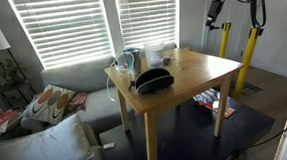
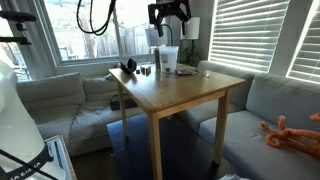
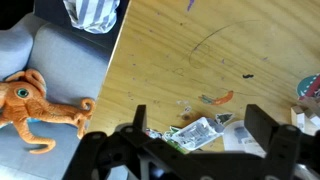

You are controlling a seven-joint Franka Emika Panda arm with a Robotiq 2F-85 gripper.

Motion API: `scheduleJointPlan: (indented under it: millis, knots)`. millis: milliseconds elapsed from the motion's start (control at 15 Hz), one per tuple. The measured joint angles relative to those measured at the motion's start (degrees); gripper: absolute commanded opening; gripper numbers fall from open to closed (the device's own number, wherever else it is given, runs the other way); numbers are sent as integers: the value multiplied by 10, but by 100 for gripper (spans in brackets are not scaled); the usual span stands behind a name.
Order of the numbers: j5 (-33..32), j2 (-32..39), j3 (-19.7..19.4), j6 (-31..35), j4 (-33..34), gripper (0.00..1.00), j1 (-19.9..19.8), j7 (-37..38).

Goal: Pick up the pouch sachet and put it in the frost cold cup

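Observation:
My gripper (image 3: pixel 200 112) is open, its two black fingers wide apart with nothing between them. It hangs high above the wooden table in both exterior views (image 1: pixel 217 10) (image 2: pixel 168 14). The pouch sachet (image 3: pixel 195 133), a small pale grey printed packet, lies flat on the table below, between the fingers in the wrist view. I can make it out in the second exterior view. The frost cold cup (image 1: pixel 130 61) (image 2: pixel 168 58) stands upright at a table corner. A pale striped shape at the top edge of the wrist view (image 3: pixel 95 12) looks like a cloth or bag lying off the table.
A wide black bowl-shaped object (image 1: pixel 154 81) (image 2: pixel 128 68) sits on the table (image 1: pixel 199 82) near the cup. Small scraps and an orange-green bit (image 3: pixel 215 98) lie by the sachet. A grey couch with an orange octopus toy (image 3: pixel 40 105) (image 2: pixel 285 135) runs along one table edge.

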Motion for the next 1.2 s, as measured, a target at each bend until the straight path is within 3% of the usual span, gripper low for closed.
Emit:
scheduleJointPlan:
  millis: [1000, 1200]
  knots:
    - [0, 0, 0, 0, 0, 100, 0, 0]
    - [36, 7, -11, 7, 8, 100, 0, 0]
